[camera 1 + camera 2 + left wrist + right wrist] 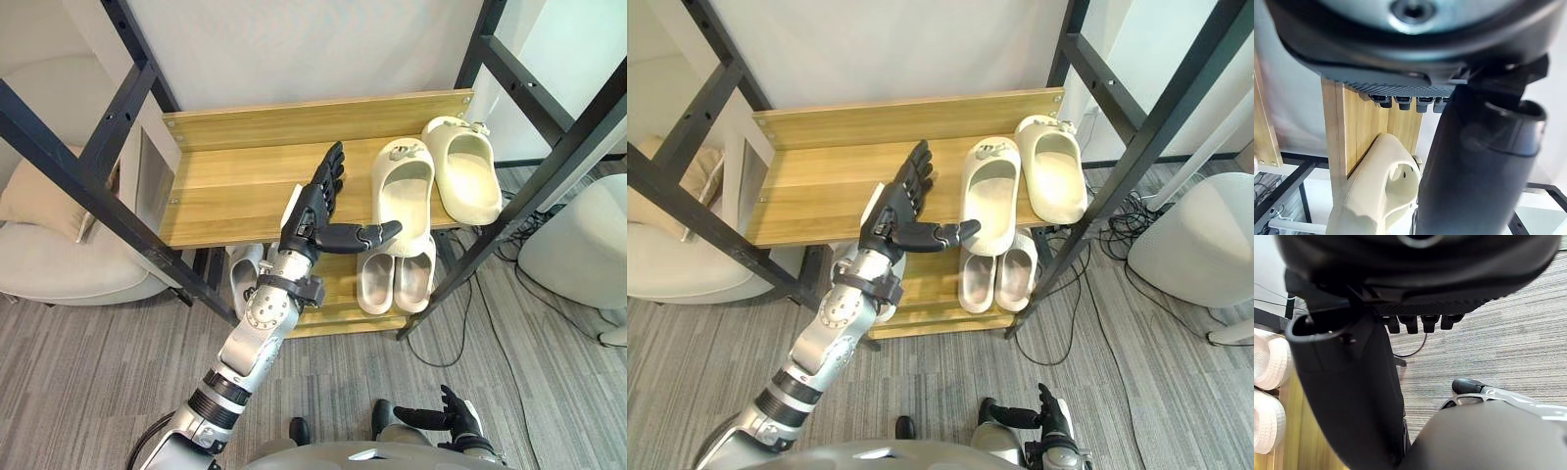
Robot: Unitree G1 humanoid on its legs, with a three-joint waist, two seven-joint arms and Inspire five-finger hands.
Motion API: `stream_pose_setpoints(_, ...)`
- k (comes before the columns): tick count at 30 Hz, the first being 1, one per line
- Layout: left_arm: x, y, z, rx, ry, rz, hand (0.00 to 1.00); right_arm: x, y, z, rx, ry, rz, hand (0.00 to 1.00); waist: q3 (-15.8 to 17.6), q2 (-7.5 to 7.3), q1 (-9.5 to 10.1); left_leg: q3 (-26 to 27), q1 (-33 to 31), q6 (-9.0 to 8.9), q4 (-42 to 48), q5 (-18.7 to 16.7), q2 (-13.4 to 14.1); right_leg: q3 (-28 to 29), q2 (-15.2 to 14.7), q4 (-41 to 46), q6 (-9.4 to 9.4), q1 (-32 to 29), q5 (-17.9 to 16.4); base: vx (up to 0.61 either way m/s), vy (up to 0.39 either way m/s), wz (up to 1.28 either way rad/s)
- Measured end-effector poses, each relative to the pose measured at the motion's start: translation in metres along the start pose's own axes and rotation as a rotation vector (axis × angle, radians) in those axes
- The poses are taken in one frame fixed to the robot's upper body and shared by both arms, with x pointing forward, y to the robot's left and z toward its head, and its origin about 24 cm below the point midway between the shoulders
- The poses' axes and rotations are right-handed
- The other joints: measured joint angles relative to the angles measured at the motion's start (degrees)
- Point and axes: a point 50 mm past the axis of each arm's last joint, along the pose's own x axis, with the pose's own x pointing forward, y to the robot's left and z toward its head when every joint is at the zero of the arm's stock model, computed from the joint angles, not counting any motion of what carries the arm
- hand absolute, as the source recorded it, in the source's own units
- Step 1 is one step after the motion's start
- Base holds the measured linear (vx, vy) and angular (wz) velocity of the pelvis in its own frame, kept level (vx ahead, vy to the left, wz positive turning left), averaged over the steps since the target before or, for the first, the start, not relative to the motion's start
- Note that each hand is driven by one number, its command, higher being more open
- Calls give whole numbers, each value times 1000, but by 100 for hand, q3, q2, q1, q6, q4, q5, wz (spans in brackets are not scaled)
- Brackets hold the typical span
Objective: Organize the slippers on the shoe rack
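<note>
— Closest in, the right hand (453, 419): how does it sit?
— Low above the grey striped carpet (98, 352), fingers loosely spread, nothing in them.
— And the left hand (312, 211)?
— Raised over the upper shelf (225, 191) of the shoe rack (313, 122), fingers straight and pointing far. Its thumb sticks out right, toward the heel of the left cream slipper (404, 186). I cannot tell whether it touches. It holds nothing.
— The slippers?
— Both cream ones lie side by side at the right end of that pale wooden shelf, the right cream slipper (462, 166) a little farther back. On the lower shelf (338, 311) a grey-white pair (396, 279) lies beneath them, with another white slipper (245, 274) further left.
— The room?
— Black metal frame (59, 157), white wall (294, 49) behind. On the left, a white armchair (69, 269) with a beige cushion (39, 191); on the right, a white rounded seat (573, 245).
</note>
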Motion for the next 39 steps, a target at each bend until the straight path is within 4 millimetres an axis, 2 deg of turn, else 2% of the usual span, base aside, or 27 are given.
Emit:
stream_pose_setpoints(6,-5,-16,-4,-31,31,-102,100,0,-2,0,-13,-1,8,100,-33,52,45,-10,-1,7,1,4,-38,-5,-16,-1,1,3,0,0,0,0)
stream_pose_setpoints(9,-8,-33,-5,-65,54,-185,100,0,-3,-1,-15,4,9,100,-53,76,49,-15,-37,9,6,4,-16,15,-31,17,10,-20,-6,0,0,0)
stream_pose_setpoints(12,-10,-42,-4,-83,54,-218,100,0,-4,-2,-17,6,7,100,-81,103,49,-17,-66,11,13,3,-21,14,-38,19,13,-40,-6,0,0,0)
stream_pose_setpoints(18,-8,-45,-1,-84,41,-225,100,0,-6,-3,-19,8,5,100,-107,132,68,-22,-75,11,22,3,-29,12,-48,21,17,-40,-8,0,0,0)
stream_pose_setpoints(27,13,-62,23,-75,-63,-272,100,-1,-6,-5,-19,14,4,100,-113,122,99,-35,-102,29,69,3,-81,2,-101,18,45,-36,14,0,0,1)
stream_pose_setpoints(31,18,-55,17,-53,-41,-248,100,-1,-6,-5,-19,15,4,100,-126,112,95,-32,-81,40,57,11,-85,4,-100,4,43,-26,19,0,0,0)
stream_pose_setpoints(33,21,-41,-3,-21,46,-186,100,-1,-5,-5,-18,16,5,100,-127,95,76,-19,-67,51,33,21,-90,15,-102,-3,42,-30,25,0,0,-2)
stream_pose_setpoints(35,22,-35,-12,11,78,-159,100,-1,-4,-4,-17,15,6,100,-121,83,54,-9,-64,52,12,22,-90,18,-101,-4,44,-44,27,0,0,-2)
stream_pose_setpoints(39,23,-33,-12,33,72,-164,100,0,-2,-4,-14,19,11,100,-129,19,50,8,-56,51,-21,24,-89,33,-99,-5,47,-64,30,0,0,-1)
